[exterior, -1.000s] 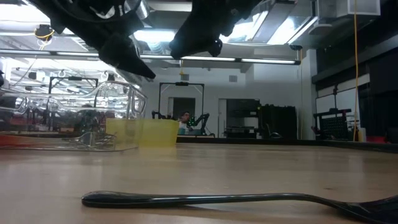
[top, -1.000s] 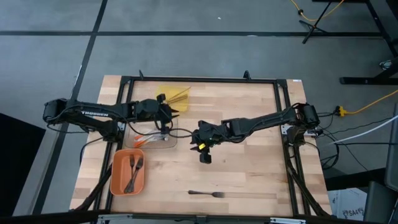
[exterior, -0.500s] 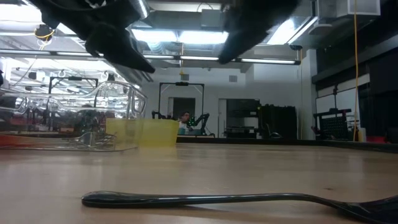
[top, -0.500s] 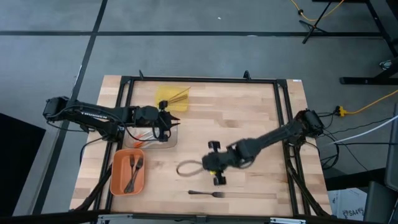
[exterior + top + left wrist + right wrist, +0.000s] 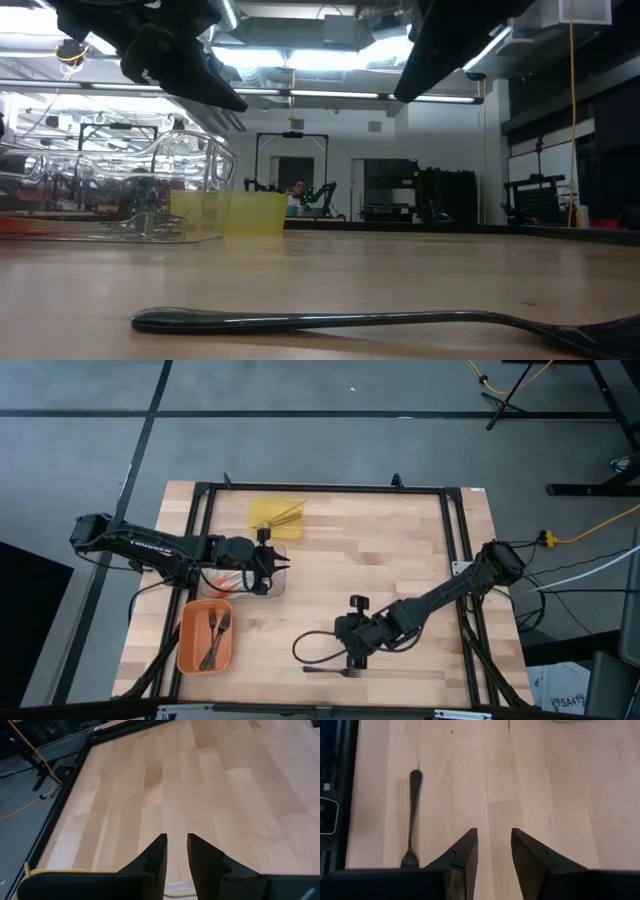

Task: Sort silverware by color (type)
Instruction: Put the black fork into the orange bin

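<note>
A dark fork (image 5: 330,672) lies flat on the wood near the table's near edge; it also fills the low view's foreground (image 5: 350,322). My right gripper (image 5: 350,658) hovers open just on the far side of its tines; in the right wrist view the fork (image 5: 412,815) lies beside my fingers (image 5: 494,835). My left gripper (image 5: 278,566) is open and empty over the clear tray (image 5: 262,592), which holds silver utensils with orange tips (image 5: 228,582). Two dark forks (image 5: 214,632) rest in the orange tray (image 5: 186,650). Tan wooden utensils (image 5: 285,513) lie in the yellow tray (image 5: 262,512).
A black frame (image 5: 455,540) borders the table top. The three trays stand together on the table's left side. Bare wood (image 5: 380,550) stretches across the middle and right. A cable loop (image 5: 305,650) from the right arm hangs close to the fork's handle.
My right gripper has swept from the table's middle toward the near edge and come down beside the dark fork, which has not moved. My left gripper has drifted a little toward the near edge, from beside the yellow tray to over the clear tray.
</note>
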Controlling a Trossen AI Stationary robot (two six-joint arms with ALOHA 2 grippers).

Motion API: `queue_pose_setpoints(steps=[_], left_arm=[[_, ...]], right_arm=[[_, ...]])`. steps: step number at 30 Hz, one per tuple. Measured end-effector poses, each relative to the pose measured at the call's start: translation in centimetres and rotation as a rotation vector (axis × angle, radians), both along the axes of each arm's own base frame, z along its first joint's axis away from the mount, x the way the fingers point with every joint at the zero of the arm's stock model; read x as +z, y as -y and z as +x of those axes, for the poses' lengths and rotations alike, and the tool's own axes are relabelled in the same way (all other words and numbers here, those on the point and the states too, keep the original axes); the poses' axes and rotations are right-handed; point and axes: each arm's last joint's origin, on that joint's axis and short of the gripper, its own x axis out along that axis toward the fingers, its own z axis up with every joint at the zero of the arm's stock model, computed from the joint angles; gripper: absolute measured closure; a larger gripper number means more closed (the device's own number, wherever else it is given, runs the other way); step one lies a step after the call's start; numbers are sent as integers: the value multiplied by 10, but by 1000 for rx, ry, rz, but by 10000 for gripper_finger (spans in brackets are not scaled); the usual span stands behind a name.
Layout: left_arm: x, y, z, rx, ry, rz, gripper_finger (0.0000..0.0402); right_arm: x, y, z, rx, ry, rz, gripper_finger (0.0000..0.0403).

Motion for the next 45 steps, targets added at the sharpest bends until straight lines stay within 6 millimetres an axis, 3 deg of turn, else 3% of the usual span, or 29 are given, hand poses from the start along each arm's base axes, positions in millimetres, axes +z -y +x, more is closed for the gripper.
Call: queue_pose_setpoints(steps=[12,23,31,35,45], left_arm=[[0,6,0,-28,0,0,333],[0,6,0,-29,-1,1,333],[0,6,0,-29,-1,0,333],[0,6,0,-28,-1,-1,333],[-2,6,-1,-28,-20,0,333]], right_arm=[[0,-5,-1,51,-29,80,294],[12,-49,-11,66,175,176,295],[15,-67,-21,37,210,224,295],[9,-72,-19,25,215,243,295],[-36,-83,-6,26,152,200,295]])
